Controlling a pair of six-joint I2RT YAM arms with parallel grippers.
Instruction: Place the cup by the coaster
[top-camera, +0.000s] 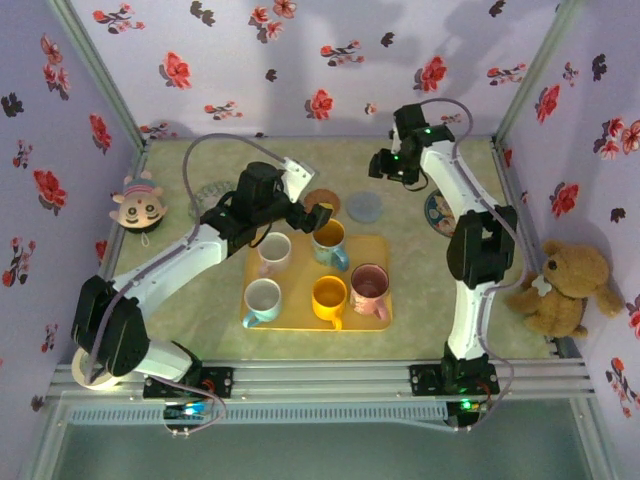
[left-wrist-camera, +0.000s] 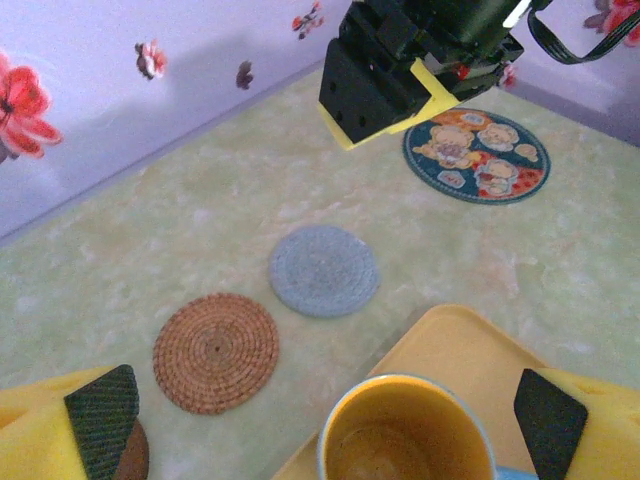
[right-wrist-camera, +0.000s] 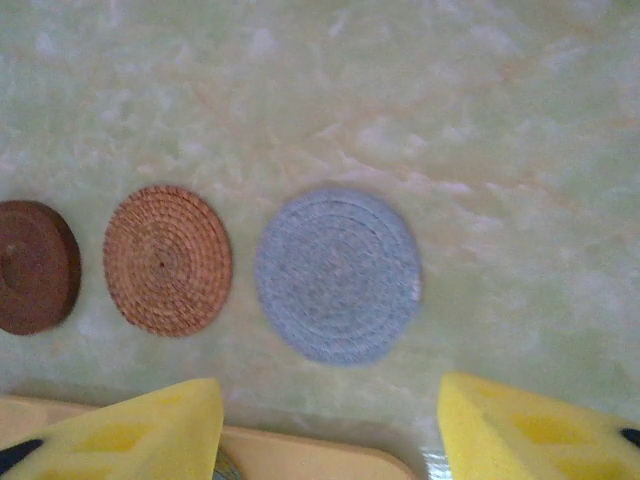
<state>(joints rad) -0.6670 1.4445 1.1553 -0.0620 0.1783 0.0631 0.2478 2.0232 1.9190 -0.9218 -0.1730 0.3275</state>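
The left gripper (left-wrist-camera: 325, 420), jaws apart above the blue yellow-lined cup (left-wrist-camera: 405, 440), seems off-centre, so coming down could shove the rim and tip it.

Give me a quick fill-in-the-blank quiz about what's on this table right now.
1. The yellow tray holds ___ cups.
2. The left gripper is ___ above the blue cup with the yellow inside.
3. The cartoon bear coaster lies on the robot's ___ side.

Missing words: five; open; right.
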